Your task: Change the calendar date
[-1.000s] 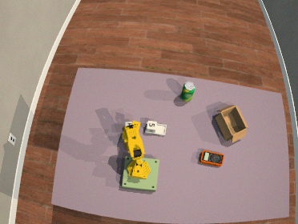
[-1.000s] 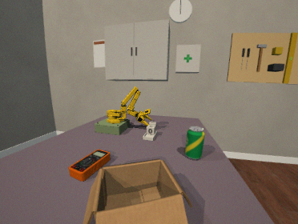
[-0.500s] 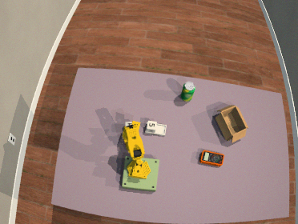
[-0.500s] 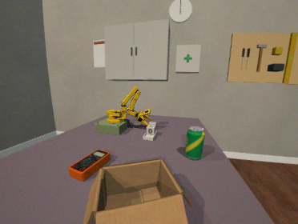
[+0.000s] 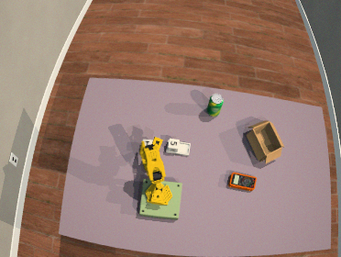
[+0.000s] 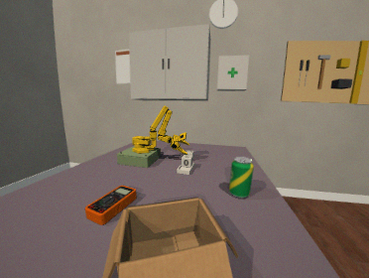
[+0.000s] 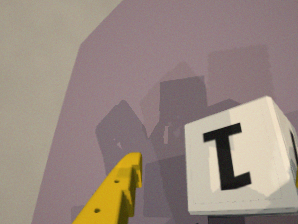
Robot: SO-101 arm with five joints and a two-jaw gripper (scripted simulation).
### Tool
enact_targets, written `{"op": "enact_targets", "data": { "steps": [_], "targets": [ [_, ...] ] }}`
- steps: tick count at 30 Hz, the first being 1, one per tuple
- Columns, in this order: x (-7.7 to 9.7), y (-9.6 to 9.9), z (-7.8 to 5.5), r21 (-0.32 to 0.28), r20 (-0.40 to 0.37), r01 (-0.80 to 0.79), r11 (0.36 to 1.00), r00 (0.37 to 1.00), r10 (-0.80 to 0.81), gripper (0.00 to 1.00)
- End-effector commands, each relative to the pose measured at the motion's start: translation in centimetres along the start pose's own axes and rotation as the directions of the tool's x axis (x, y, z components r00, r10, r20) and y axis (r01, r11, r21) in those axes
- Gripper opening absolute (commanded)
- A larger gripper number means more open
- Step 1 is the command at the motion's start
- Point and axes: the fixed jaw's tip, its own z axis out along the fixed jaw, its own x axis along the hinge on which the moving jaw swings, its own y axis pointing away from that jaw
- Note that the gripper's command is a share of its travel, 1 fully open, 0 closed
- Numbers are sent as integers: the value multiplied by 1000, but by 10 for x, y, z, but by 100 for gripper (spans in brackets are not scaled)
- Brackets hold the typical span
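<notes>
1 cube (image 5: 147, 141) (image 7: 227, 160), off the tray, lies near my part-open gripper (image 5: 150, 142) (image 6: 186, 148) (image 7: 216, 162) — nothing gripped. Its "1" reads upside down at the wrist. The tray (image 5: 184, 152) (image 6: 184, 172) runs lengthwise left-right from above — the other cube (image 5: 173, 144) (image 6: 186, 161) at its left end.

The gripper (image 5: 156, 141) (image 6: 187, 148) (image 7: 216, 167) has turned from its earlier pose. From above its end now slants toward the tray (image 5: 183, 149) (image 6: 184, 170), and in the exterior view its fingers look more spread than before.
</notes>
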Motion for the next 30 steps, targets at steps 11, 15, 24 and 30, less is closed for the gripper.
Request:
{"op": "enact_targets", "data": {
  "steps": [11,15,24,30],
  "targets": [
    [-43,48,14,-161,72,-241,957,964,255,35],
    [-41,47,25,-108,49,-197,974,978,203,35],
    [-39,45,41,-16,-7,-94,995,996,94,35],
    [-39,44,44,1,-23,-59,998,998,59,35]
  ]
}}
